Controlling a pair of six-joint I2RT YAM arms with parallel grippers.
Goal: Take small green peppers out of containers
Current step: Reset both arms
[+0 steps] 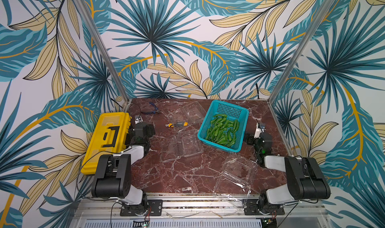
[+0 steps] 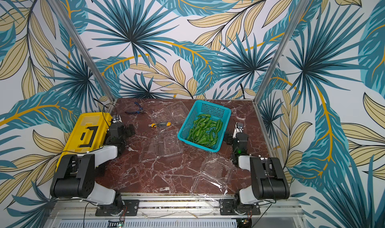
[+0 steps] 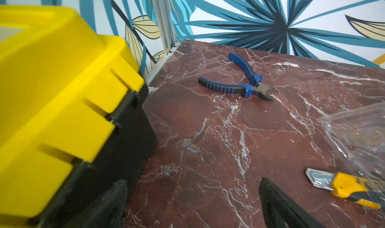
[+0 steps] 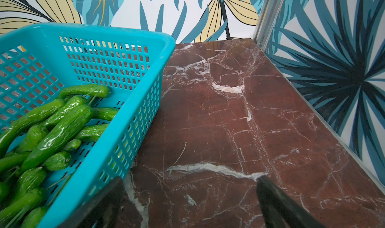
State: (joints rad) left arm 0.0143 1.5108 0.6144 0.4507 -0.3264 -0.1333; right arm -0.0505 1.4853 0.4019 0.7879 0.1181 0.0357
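The small green peppers [image 1: 221,131] lie heaped in a teal perforated basket [image 1: 239,112], also close by in the right wrist view [image 4: 52,133]. Three clear clamshell containers lie open with nothing in them: one at the back [image 1: 187,112], one mid-table [image 1: 185,145], one at the front right [image 1: 237,174]. My left gripper [image 1: 142,131] [image 3: 191,182] is open over bare marble beside the toolbox. My right gripper [image 1: 257,138] [image 4: 190,178] is open just right of the basket, one finger close to the basket's wall.
A yellow toolbox [image 1: 108,139] [image 3: 52,91] fills the left edge. Blue-handled pliers [image 1: 153,109] [image 3: 235,85] lie at the back left. A yellow utility knife [image 1: 177,124] [image 3: 343,187] lies by the back container [image 3: 358,133]. Metal frame posts stand at the back corners.
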